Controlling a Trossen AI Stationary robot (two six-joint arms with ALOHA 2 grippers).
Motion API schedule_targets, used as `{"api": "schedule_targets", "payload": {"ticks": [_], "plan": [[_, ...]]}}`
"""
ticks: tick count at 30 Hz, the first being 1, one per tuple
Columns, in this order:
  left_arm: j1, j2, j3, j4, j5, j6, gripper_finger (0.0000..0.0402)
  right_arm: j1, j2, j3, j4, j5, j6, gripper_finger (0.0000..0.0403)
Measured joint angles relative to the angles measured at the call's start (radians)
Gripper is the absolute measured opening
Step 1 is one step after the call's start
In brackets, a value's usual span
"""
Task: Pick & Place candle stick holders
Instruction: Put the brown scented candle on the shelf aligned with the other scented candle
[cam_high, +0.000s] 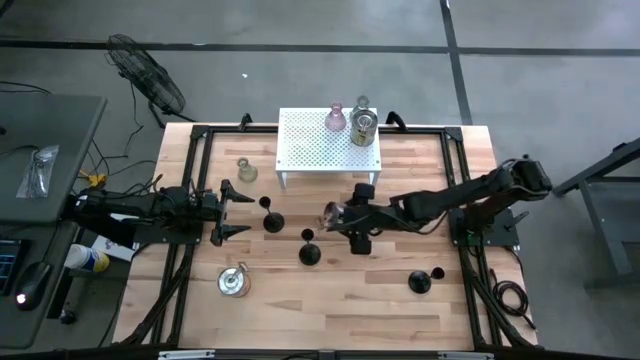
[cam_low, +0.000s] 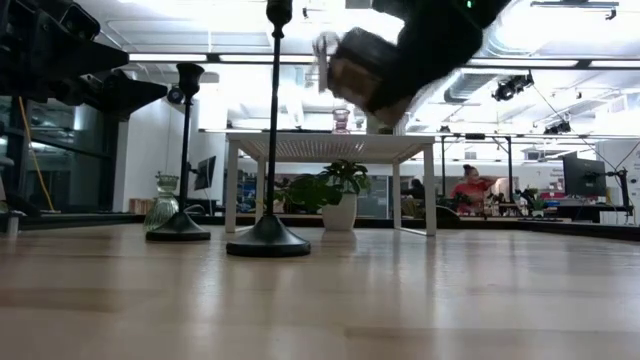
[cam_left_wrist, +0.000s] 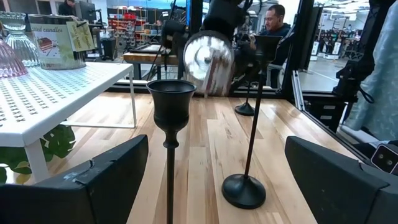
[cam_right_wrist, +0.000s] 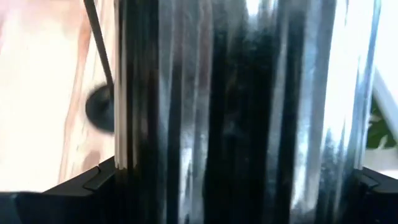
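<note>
My right gripper (cam_high: 340, 214) is shut on a silvery ribbed holder (cam_high: 329, 211) in the air over the table's middle, in front of the white rack (cam_high: 300, 150). The holder also shows in the left wrist view (cam_left_wrist: 208, 59) and the low view (cam_low: 350, 60). My left gripper (cam_high: 236, 211) is open and empty at the table's left, just left of a black stemmed holder (cam_high: 272, 220). Two more black holders (cam_high: 309, 253) (cam_high: 420, 282) stand on their round bases. A clear holder (cam_high: 246, 170) and a silvery one (cam_high: 233, 282) stand on the table. My right gripper pinches the silvery holder's ribbed side wall (cam_right_wrist: 242, 106) between its two fingers (cam_right_wrist: 93, 186). The fingers come slanting down from the table's right side. The holder is lifted clear of the table and tipped over, with one round end (cam_left_wrist: 202, 56) toward the table's left.
On the rack stand a pinkish holder (cam_high: 336, 118), a clear glass holder (cam_high: 362, 103) and a candle tin (cam_high: 363, 128). Black rails run along the table's left and right edges. Bare wood lies along the near edge (cam_high: 330, 310). People show in the room behind.
</note>
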Motion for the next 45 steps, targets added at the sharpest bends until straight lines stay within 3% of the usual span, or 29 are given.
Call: {"api": "schedule_targets", "payload": {"ticks": [4, 9, 16, 31, 45], "plan": [[0.000, 0.000, 0.000, 0.000, 0.000, 0.000, 0.0372, 0.009, -0.006, -0.003, 0.081, 0.052, -0.001, 0.0338], [0.000, 0.000, 0.000, 0.000, 0.000, 0.000, 0.0372, 0.009, -0.006, -0.099, 0.414, 0.093, -0.047, 0.0338], [0.000, 0.000, 0.000, 0.000, 0.000, 0.000, 0.0372, -0.007, -0.005, -0.157, 0.676, 0.306, -0.103, 0.0338], [0.000, 0.000, 0.000, 0.000, 0.000, 0.000, 0.0372, -0.190, 0.154, -0.158, 1.081, 0.285, -0.099, 0.0338], [0.000, 0.000, 0.000, 0.000, 0.000, 0.000, 0.0372, -0.286, 0.351, -0.159, 1.408, 0.372, -0.063, 0.0338]]}}
